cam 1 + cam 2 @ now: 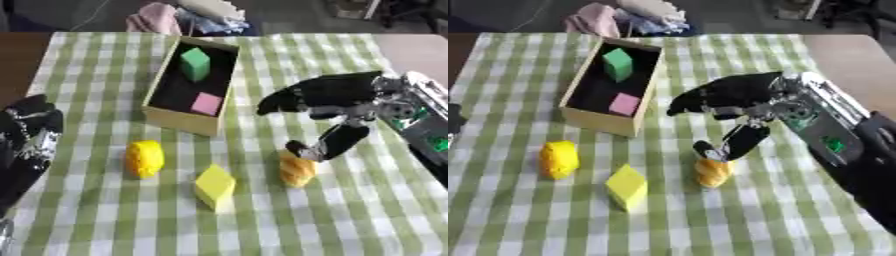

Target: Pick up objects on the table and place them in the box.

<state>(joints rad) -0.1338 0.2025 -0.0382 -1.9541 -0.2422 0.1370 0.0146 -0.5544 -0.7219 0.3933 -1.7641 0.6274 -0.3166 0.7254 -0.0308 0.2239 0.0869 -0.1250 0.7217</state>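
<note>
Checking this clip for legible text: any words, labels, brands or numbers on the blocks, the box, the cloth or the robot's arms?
None can be read.
The right forearm's green panel carries markings, too blurred to read.
The wooden box, green block, pink block, yellow block and checked cloth show no print.

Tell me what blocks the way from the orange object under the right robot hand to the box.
Nothing visible does. The orange object lies right of and nearer than the wooden box, with only bare checkered cloth between them. The right robot hand is over it, thumb at its top. The yellow block and yellow round object sit off that line.
</note>
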